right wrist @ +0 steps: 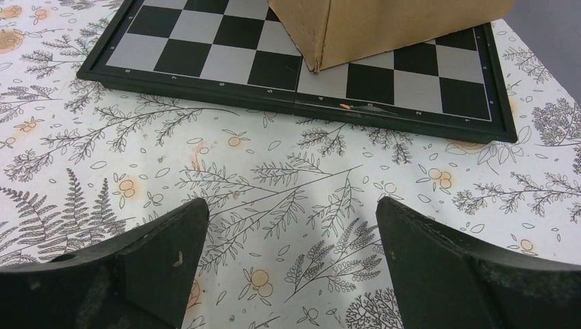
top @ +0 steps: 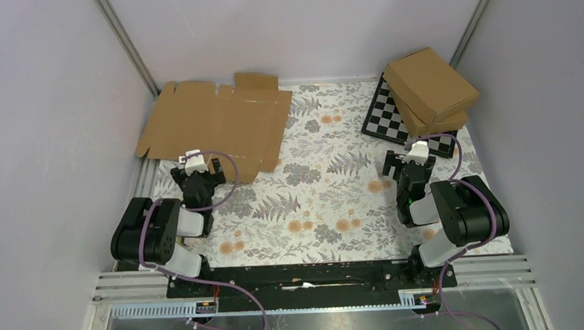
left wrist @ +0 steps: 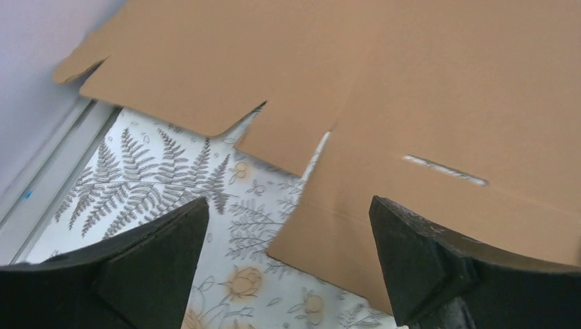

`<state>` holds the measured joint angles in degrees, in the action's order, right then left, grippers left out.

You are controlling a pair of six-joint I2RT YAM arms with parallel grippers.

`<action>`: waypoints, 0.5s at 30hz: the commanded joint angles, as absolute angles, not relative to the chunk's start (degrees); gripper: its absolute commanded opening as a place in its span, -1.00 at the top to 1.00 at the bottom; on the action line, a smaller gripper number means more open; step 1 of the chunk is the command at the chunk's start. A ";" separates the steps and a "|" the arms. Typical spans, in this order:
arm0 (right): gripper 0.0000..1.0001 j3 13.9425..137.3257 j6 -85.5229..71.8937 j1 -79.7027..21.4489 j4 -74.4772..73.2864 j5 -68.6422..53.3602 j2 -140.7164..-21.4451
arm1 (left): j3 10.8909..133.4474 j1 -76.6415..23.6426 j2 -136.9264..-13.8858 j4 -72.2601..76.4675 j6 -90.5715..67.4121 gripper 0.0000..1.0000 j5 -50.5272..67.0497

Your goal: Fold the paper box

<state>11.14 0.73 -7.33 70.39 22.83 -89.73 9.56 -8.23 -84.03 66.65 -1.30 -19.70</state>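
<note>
**Top view.** Paper box is unfolded and flat, far left on the bench. A closed box sits on a second box of like size, askew to it. Both rest on a chessboard in the far right corner. Right gripper is just short of the board's near edge with jaws spread and nothing between them. It is clear of both boxes. Left gripper is across the bench, at the near edge of the paper box, jaws likewise released. The paper box is a wide flat cardboard sheet with notched edges. The sheet's far left corner runs up against the wall. Both stacked boxes are closed and their insides cannot be seen.

**Left wrist.** Left gripper is wide open and empty. The cardboard sheet fills the upper frame, cut off at top and right. The right finger overlaps the sheet's near edge, but contact cannot be told. The fern-print bench shows under the left finger. The cardboard sheet is the paper box.

**Right wrist.** Right gripper is open over bare bench. The chessboard lies ahead, apart from the fingertips. One corner of the second box touches the board. The top of the stack is cut off by the frame, so the upper box cannot be made out here.
</note>
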 commanded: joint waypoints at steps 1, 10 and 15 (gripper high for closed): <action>-0.99 11.85 1.00 -7.12 75.04 22.72 -89.25 | 14.47 -3.43 -86.57 67.22 -4.63 -0.94 -9.95; -0.99 11.87 1.05 -7.12 75.13 22.72 -89.22 | 13.54 -3.49 -86.76 69.04 -4.98 -0.98 -11.20; -0.99 11.87 1.03 -7.12 75.14 22.76 -89.26 | 14.16 -3.87 -86.97 67.91 -3.47 -0.98 -8.09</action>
<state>11.14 0.73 -7.33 71.13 22.81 -89.73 12.29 -3.68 -87.09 64.79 -4.10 -11.86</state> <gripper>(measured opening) 0.993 0.986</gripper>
